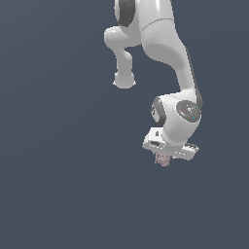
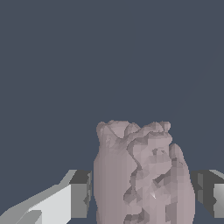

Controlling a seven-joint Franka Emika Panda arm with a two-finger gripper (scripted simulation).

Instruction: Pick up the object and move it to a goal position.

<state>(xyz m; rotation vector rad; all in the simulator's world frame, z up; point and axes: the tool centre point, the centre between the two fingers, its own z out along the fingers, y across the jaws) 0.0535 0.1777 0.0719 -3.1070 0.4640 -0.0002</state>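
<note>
1. Flat slate-blue fills everything behind the robot in both views; I can make out no edge, horizon or shadow in it, so I cannot tell floor from wall.

2. Coming down from the top of the exterior view, the white arm point(image 1: 168, 53) bends at an elbow and runs toward the exterior view's right, ending in a rounded wrist with dark joint rings.

3. A second rounded white stub of the arm hangs further to the exterior view's left, well apart from the wrist.

4. Below the wrist sits the blocky white hand of the gripper point(image 1: 164, 158), tilted a little, its lower end toward the exterior view's right.

5. Tucked right under that hand is the object point(image 1: 163, 159), a small lumpy pinkish-mauve thing, much smaller than the hand above it.

6. From the wrist view the object point(image 2: 142, 175) looks large, with a mottled, faceted surface and a knobbly upper edge; it stands between the two fingers.

7. One finger point(image 2: 78, 194) shows a dark pad and pale body on one side of the lump, and the other finger's dark pad sits on the opposite side.

8. Both pads lie against or just beside the object's flanks, so the pincer looks clamped on it, though the contact on the second side is partly cut off by the picture edge and I would not swear to it.

9. Nothing shows beneath the object in either view; only plain backdrop surrounds it.
</note>
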